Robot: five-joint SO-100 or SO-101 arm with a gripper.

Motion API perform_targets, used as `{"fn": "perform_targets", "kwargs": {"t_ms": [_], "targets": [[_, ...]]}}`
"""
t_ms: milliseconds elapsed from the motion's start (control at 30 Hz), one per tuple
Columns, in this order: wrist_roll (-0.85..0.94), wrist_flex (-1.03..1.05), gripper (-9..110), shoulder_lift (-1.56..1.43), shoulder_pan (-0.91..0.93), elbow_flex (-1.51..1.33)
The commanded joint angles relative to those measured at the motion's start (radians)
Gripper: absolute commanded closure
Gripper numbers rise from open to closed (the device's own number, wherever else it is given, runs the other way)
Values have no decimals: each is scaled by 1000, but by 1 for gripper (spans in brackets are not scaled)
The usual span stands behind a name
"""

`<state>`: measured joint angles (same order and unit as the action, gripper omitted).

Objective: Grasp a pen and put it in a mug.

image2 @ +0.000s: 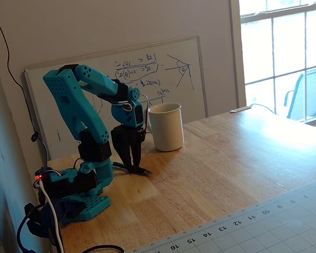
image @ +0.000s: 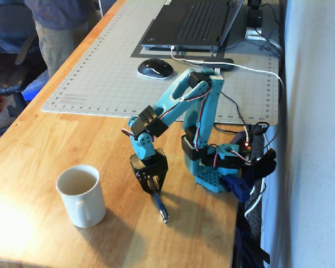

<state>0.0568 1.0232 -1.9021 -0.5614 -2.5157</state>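
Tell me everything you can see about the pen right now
The slim dark blue-black pen with a silvery metallic end lies flat on the light wooden table, right of the white ceramic mug in this fixed view. The black two-finger gripper points down with its fingers closed around the pen's upper end; the silvery end points toward the table's near edge.

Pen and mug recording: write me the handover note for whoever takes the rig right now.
Claw: closed on the pen, fingers pointing down at the table; also seen in the other fixed view.
Pen: low at the wooden table, gripped near one end, the rest sticking out toward the table's near edge. Whether it has lifted off cannot be told.
Mug: upright, with nothing seen inside, to the left of the claw in this fixed view, apart from it.
Done: grasp made.
Left: lift the pen, carry it over the mug, drop it in.
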Motion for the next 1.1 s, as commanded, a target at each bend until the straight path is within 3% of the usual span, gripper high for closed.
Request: {"fn": "perform_targets", "kwargs": {"t_ms": [0,333,1067], "targets": [[12,2,99,-5,-14,-2],[9,2,99,-129,-3,14],[49,0,99,-805,129,15]]}}
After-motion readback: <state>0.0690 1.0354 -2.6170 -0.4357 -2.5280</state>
